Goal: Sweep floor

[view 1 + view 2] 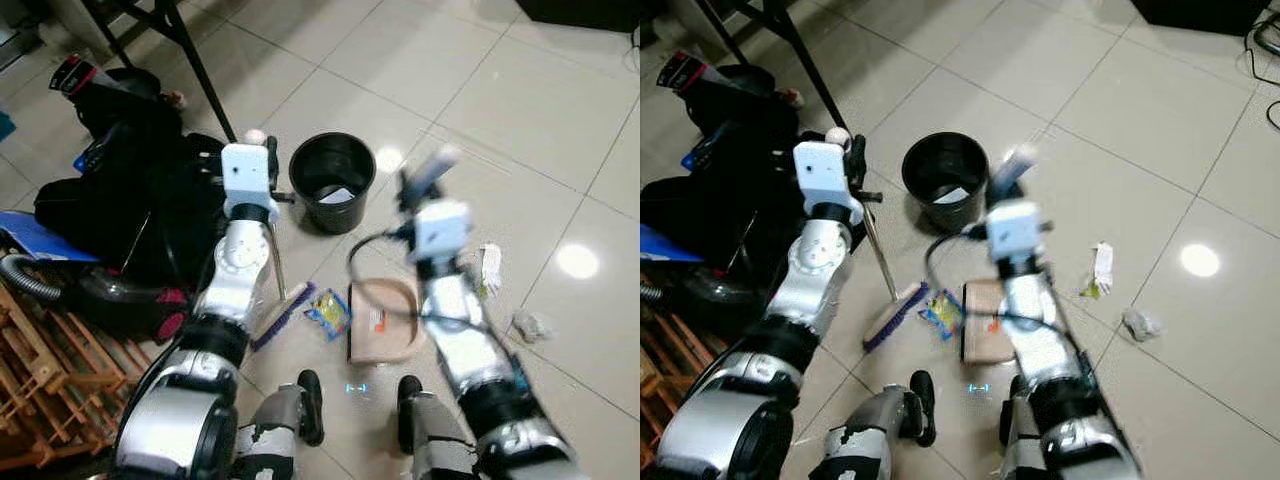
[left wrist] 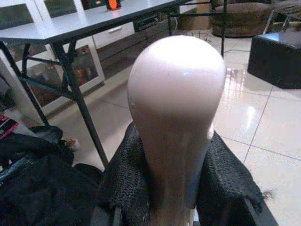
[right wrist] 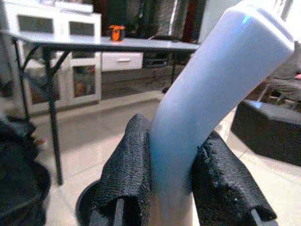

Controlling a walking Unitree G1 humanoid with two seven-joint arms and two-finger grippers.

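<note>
two raised arms: left fingers (image 2: pixel 127 188) clamp broom (image 1: pixel 277 262), right fingers (image 3: pixel 127 179) apparently dustpan (image 1: pixel 385 320) handle.

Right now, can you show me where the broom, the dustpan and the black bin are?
broom (image 1: pixel 283 313): left eye view, on the bristle head.
dustpan (image 1: pixel 385 320): left eye view, on the tan pan.
black bin (image 1: pixel 322 215): left eye view, on its outer wall.

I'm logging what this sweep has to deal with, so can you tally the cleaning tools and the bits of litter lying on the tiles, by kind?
Brooms: 1, the broom, handle in the left pincer
Dustpans: 1, the dustpan, handle in the right pincer
Bins: 1, the black bin
Litter pieces on the tiles: 3, colourful wrapper, white wrapper, crumpled scrap
Total: 6
</note>
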